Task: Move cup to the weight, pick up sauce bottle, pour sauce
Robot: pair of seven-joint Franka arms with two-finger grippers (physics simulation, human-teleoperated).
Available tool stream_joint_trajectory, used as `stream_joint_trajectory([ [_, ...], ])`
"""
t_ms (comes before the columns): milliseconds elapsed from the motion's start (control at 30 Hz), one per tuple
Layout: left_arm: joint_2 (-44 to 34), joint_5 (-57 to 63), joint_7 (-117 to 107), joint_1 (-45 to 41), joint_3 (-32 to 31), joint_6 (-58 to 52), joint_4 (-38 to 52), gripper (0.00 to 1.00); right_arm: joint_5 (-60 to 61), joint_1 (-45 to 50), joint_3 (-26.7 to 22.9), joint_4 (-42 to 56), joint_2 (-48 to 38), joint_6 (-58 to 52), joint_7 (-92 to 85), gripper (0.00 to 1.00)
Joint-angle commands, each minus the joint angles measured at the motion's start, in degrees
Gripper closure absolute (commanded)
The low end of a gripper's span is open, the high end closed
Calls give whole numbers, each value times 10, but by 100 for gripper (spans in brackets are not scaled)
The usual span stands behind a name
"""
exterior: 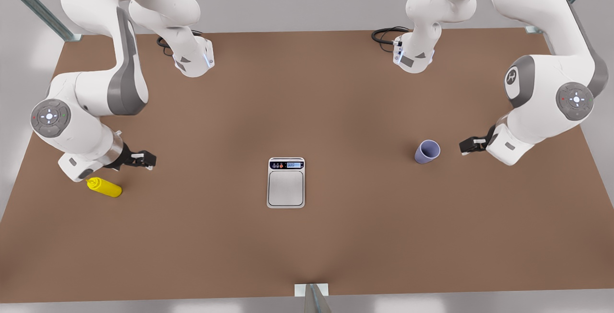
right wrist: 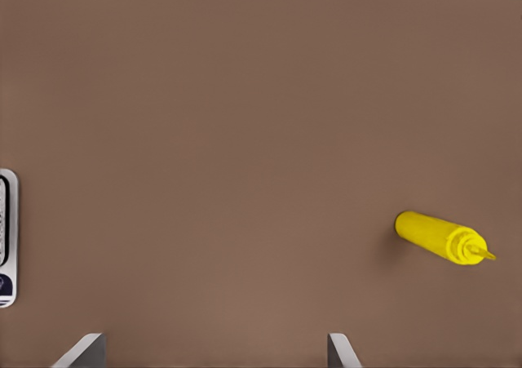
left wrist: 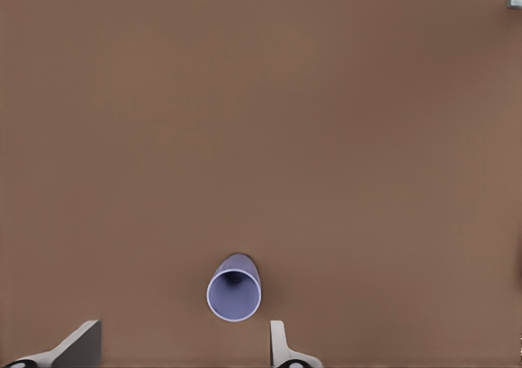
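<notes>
In the front view, the scale [exterior: 286,182] sits flat in the middle of the brown table [exterior: 336,97], display strip toward the arm bases, its grey plate bare, which suggests no step of the task is finished yet. The lavender cup [exterior: 427,151] stands upright well to the front view's right of the scale, and the left gripper [exterior: 464,147] hangs just beside it, on the side away from the scale, apparently lining up for a grasp. On the front view's left, the yellow sauce bottle [exterior: 104,186] stands upright, nozzle pointing up, and the right gripper [exterior: 149,161] hovers near it, above and slightly toward the scale. This view does not settle how wide either pair of fingers stands.

The left wrist view fills that gap. It looks straight down into the cup [left wrist: 234,294], showing its open mouth and empty inside. The left gripper [left wrist: 184,345] has its two fingertips [left wrist: 80,343] spread wide apart, with the cup just ahead of them and nothing held.

The right wrist view shows the sauce bottle [right wrist: 440,237] off to one side of the right gripper [right wrist: 215,348], not between its fingertips [right wrist: 342,350], which are also spread wide and empty. The scale's edge [right wrist: 7,237] shows at the opposite border, so I judge this arm is waiting.
</notes>
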Motion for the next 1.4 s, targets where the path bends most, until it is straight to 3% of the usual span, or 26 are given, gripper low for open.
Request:
stream_joint_trajectory([
  [0, 0, -1, 0, 0, 0, 0, 0, 0, 0, 0, 0, 0, 0, -1, 0, 0],
  [167, 14, -1, 6, 0, 1, 5, -14, 0, 7, -8, 0, 1, 11, 13, -4, 0],
  [333, 8, 0, 51, 0, 24, 104, -119, 0, 54, -28, -1, 0, -2, 8, -104, 0],
  [433, -15, 1, 54, 0, 25, 149, -211, 0, 64, -100, 0, -11, 3, 9, -379, 0],
  [533, -54, 1, 63, 0, 26, 269, -351, 0, 123, -222, 0, -44, 1, 22, -607, 0],
  [633, -50, 1, 65, 0, 39, 336, -411, 0, 194, -342, -1, -99, 3, 57, -733, 0],
  [733, -49, 0, 80, 0, 47, 415, -473, 0, 297, -456, -1, -142, 56, 83, -891, 0],
  [900, -51, -1, 80, -1, 47, 427, -490, 0, 338, -529, -1, -142, 115, 87, -1098, 0],
  [1067, -35, -3, 80, -1, 46, 432, -492, 6, 399, -539, -1, -137, 170, 113, -1266, 0],
  [1200, -16, -4, 80, -1, 45, 455, -492, 13, 439, -544, -1, -135, 212, 116, -1307, 0],
  [1300, -1, -4, 80, -1, 45, 465, -492, 24, 475, -540, -1, -111, 254, 118, -1326, 0],
  [1333, 4, -7, 80, -1, 44, 465, -491, 32, 476, -538, -1, -111, 257, 137, -1326, 0],
  [1367, 7, -9, 80, -2, 42, 466, -491, 33, 476, -535, 0, -112, 265, 138, -1327, 0],
])
